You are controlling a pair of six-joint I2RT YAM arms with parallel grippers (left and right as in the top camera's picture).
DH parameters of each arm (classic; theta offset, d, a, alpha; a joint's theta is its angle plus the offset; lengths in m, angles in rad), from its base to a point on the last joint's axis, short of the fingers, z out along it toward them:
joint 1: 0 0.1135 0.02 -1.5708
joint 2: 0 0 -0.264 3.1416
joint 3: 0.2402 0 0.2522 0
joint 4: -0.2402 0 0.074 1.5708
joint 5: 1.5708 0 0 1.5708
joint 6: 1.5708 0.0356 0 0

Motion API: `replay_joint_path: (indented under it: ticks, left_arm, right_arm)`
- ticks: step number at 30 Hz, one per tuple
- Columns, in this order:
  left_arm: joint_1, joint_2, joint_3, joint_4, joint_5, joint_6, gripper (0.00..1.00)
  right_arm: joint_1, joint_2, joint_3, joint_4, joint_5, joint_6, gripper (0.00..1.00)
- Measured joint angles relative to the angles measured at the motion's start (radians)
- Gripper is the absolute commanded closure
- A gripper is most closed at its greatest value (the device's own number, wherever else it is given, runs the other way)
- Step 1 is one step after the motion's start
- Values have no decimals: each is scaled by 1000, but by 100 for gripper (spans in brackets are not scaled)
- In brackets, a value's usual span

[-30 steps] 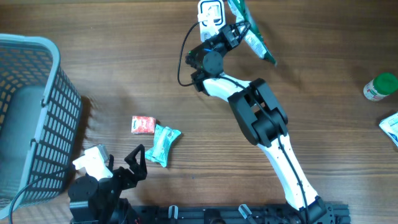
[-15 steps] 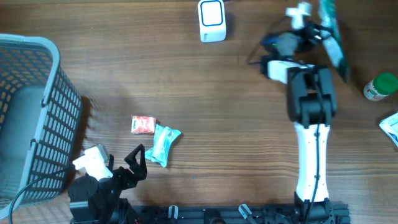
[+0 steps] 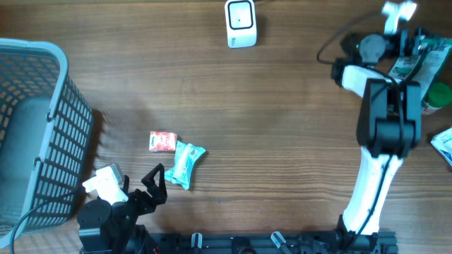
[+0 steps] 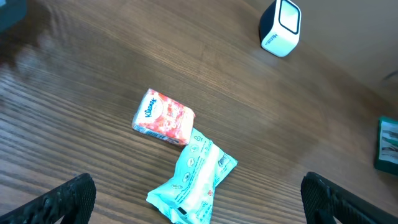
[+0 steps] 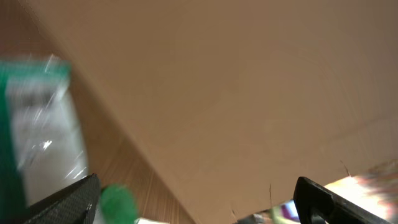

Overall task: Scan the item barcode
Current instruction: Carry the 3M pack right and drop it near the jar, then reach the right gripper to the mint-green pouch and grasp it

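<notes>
The white barcode scanner [image 3: 240,22] stands at the far edge of the table and shows again in the left wrist view [image 4: 281,28]. My right gripper [image 3: 418,44] is at the far right, jaws wide with nothing between them [image 5: 199,202]. The green and white packet [image 3: 408,65] is loose in the air just beside it, a blur left of my left finger [image 5: 37,124]. My left gripper [image 3: 145,189] waits open at the near left. It hangs over a teal wipes pack [image 4: 194,180], with a pink tissue pack [image 4: 163,117] beside that.
A grey mesh basket [image 3: 35,127] fills the left side. A green-capped bottle [image 3: 436,97] and a white and blue packet [image 3: 443,143] lie at the right edge. The pink pack [image 3: 162,142] and the teal pack [image 3: 185,164] touch each other.
My right arm swung from the scanner to the table's right side carrying the green packet. Its jaws opened and the packet is now free. The left arm stayed still.
</notes>
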Motion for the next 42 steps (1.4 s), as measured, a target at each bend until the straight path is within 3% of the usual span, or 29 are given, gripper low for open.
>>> replay_joint_path:
  ticks: [5,7,12,18,19,21,24,25,26,27,29,31,34,37,38,39,40,42]
  left_arm:
    - [0,0,0,-1,0,0,0]
    - [0,0,0,0,0,0,0]
    - [0,0,0,0,0,0,0]
    - [0,0,0,0,0,0,0]
    - [0,0,0,0,0,0,0]
    - [0,1,0,0,0,0,0]
    - [0,1,-1,-2,0,0,0]
    - [0,0,-1,-2,0,0,0]
    - [0,0,-1,-2,0,0,0]
    - [0,0,-1,-2,0,0,0]
    - [0,0,-1,-2,0,0,0]
    - [0,0,-1,-1,0,0,0]
    - [0,0,-1,0,0,0,0]
    - [0,0,-1,0,0,0,0]
    - [0,0,-1,-1,0,0,0]
    - [0,0,-1,0,0,0,0]
    - [0,0,-1,0,0,0,0]
    - [0,0,-1,0,0,0,0]
  right_arm:
    - [240,-305,34,0,-2,29,0]
    - [426,-299,29,-5,-3,58,0]
    - [697,-269,34,-157,-3,186,0]
    - [898,-286,361,-77,-10,-192,0]
    - [905,-304,377,-125,-27,-230,0]
    - [903,-370,399,-416,-128,-219,0]
    - [870,-462,431,-1386,-367,100,0]
    - [863,-466,434,-1542,-435,205,0]
    - [861,-460,430,-1784,-532,443,0]
    - [863,-460,428,-1930,-601,584,0]
    - [864,-453,414,-2305,-917,1032,0]
    - [839,-447,407,-2455,-1287,1363,0]
    - [787,-447,357,-2467,-1718,1764,0]
    - [787,-447,222,-2484,-1812,2190,0]
    - [789,-445,160,-2479,-1819,2363,4]
    - [789,-443,89,-2451,-1824,2536,18]
    - [790,-442,43,-2431,-1828,2645,19]
    - [805,-442,-34,-2418,-1831,2881,7]
